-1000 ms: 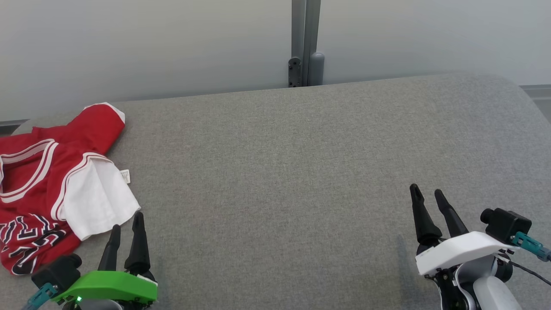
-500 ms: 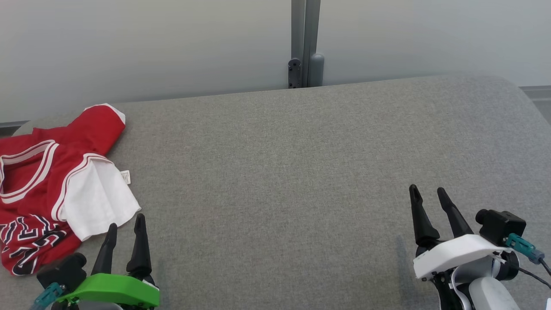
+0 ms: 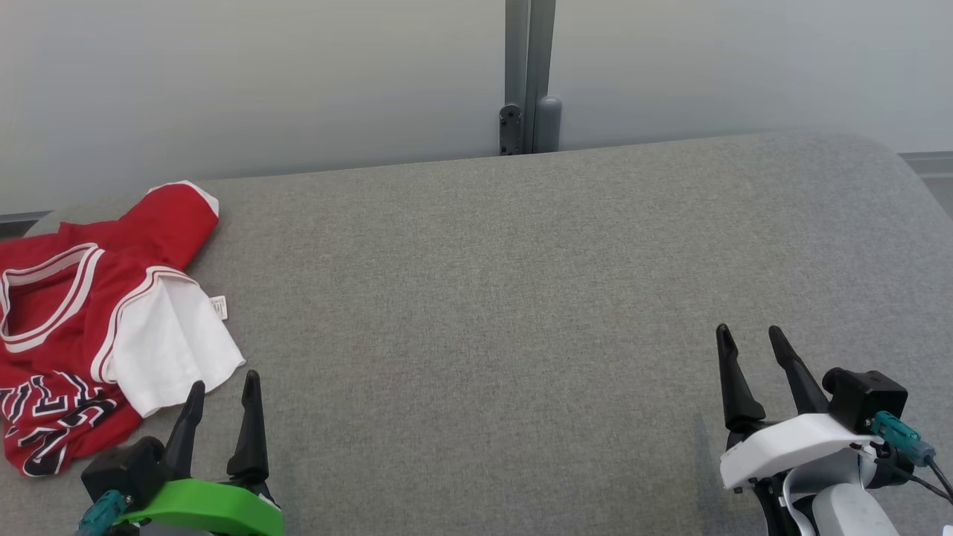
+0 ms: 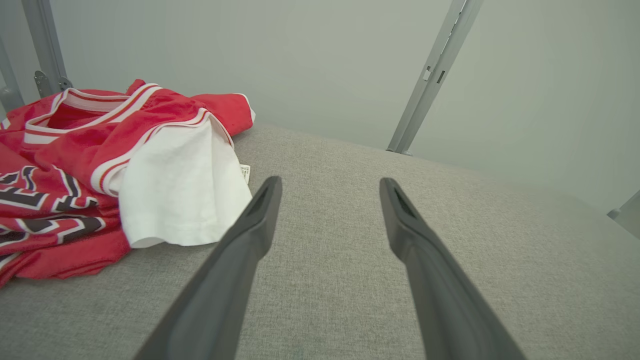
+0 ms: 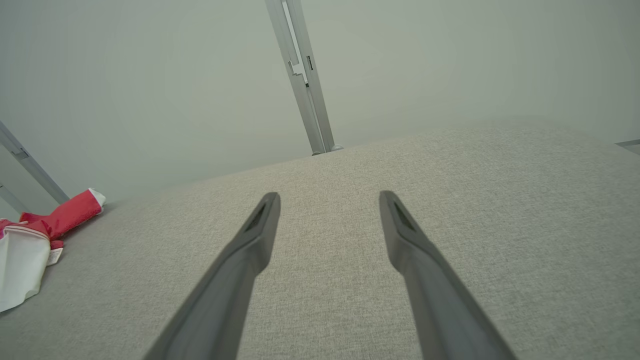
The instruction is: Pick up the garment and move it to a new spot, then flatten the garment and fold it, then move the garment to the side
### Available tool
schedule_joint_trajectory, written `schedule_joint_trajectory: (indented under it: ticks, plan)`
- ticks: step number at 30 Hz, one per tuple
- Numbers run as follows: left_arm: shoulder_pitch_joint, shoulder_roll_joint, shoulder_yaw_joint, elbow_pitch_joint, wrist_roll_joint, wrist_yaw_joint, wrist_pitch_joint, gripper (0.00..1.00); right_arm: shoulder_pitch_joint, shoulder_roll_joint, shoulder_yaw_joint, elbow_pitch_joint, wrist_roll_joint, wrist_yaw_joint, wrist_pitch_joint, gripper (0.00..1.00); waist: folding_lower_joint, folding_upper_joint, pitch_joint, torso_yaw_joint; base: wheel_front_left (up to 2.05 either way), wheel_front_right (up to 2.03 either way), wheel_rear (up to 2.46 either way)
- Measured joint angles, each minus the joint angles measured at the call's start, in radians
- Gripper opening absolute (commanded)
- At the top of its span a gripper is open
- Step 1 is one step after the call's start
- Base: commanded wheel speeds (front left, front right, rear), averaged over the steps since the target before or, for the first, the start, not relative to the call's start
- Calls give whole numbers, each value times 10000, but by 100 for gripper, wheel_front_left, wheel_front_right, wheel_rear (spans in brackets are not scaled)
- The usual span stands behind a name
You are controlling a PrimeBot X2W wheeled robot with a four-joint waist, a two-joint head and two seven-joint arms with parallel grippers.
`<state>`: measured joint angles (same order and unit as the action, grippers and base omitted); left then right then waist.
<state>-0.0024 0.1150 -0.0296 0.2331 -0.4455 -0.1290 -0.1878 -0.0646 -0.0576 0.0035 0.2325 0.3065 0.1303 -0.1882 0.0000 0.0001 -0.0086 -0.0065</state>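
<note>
Basketball jersey (image 3: 82,327), red, crumpled at nine o'clock of the head view on a grey fabric-covered surface (image 3: 484,298), running off that view's left edge. Striped red-and-white trim around the neck opening; black-and-white lettering at the near end, too folded to read. White panel (image 3: 175,357) turned outward on the jersey's three o'clock side, with a small white care label (image 3: 218,307) at its upper edge, lying on the grey cloth.

Left gripper (image 3: 224,381) at seven o'clock of the head view, under a green shell (image 3: 208,508), fingers pointing toward twelve, spread apart and grasping nothing. Nearer fingertip just beside the white panel's lower hem. In the left wrist view, that finger crossing in front of the hem at eight o'clock; contact or a gap, cannot tell.

Right gripper (image 3: 747,328) at five o'clock of the head view, under a white shell (image 3: 789,443), fingers likewise spread, released, empty, above bare grey cloth and well apart from the jersey. Black wrist camera (image 3: 864,394) with a teal connector just beside it at three o'clock. From the right wrist view, jersey small and far off at nine o'clock.

Pale wall (image 3: 223,74) beyond the surface's far edge, grey metal post (image 3: 528,74) standing upright at twelve o'clock.
</note>
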Motion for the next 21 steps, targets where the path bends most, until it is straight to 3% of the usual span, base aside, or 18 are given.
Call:
schedule_joint_trajectory:
  ticks: [21]
  plan:
    - [116,186,-33,153,1590,0,-439,100,58,79,-293,94,-1524,2,-431,100,0,0,23,-56,0,0,0]
